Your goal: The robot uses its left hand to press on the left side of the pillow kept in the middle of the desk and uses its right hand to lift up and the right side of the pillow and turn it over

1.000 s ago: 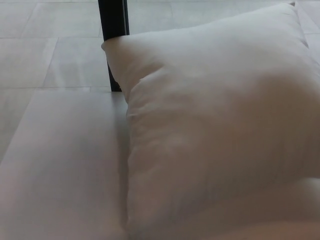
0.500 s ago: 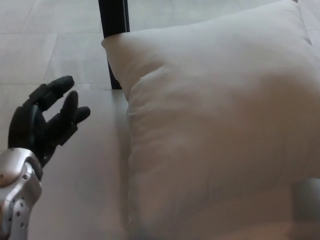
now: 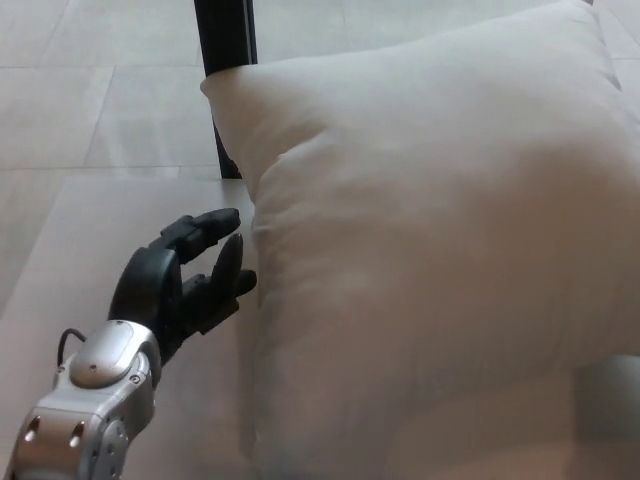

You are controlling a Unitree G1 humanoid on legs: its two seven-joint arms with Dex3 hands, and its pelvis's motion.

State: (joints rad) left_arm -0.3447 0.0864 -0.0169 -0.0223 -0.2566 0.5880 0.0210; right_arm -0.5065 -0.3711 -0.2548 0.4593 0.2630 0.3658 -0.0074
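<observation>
White, soft and creased: pillow (image 3: 440,230), filling most of the head view from the centre out past the right edge. Propped up at a tilt rather than lying flat, upper left corner raised near the top of the picture, lower edge down on the pale worktop (image 3: 130,230). Shallow folds down its left flank, a deeper dent just under the raised corner.

Black, thick-fingered: left robot hand (image 3: 185,275), in from the lower left on a silver wrist (image 3: 95,395) with a thin dark cable looped beside it. Open, holding nothing, fingers (image 3: 205,222) spread apart and pointed toward the pillow's left edge. Fingertips just beside that edge, near its mid-height; contact or a narrow gap, impossible to tell from this angle. Hand raised a little above the worktop, palm turned toward the pillow.

No sight of the right robot hand anywhere in the view.

Behind the pillow's raised corner, a black upright post (image 3: 226,60), partly hidden by the fabric, lower end showing just left of the pillow. Beyond the worktop's far edge, pale tiled floor (image 3: 90,80) with faint grout lines. Worktop bare to the left of the pillow apart from the arm above it.
</observation>
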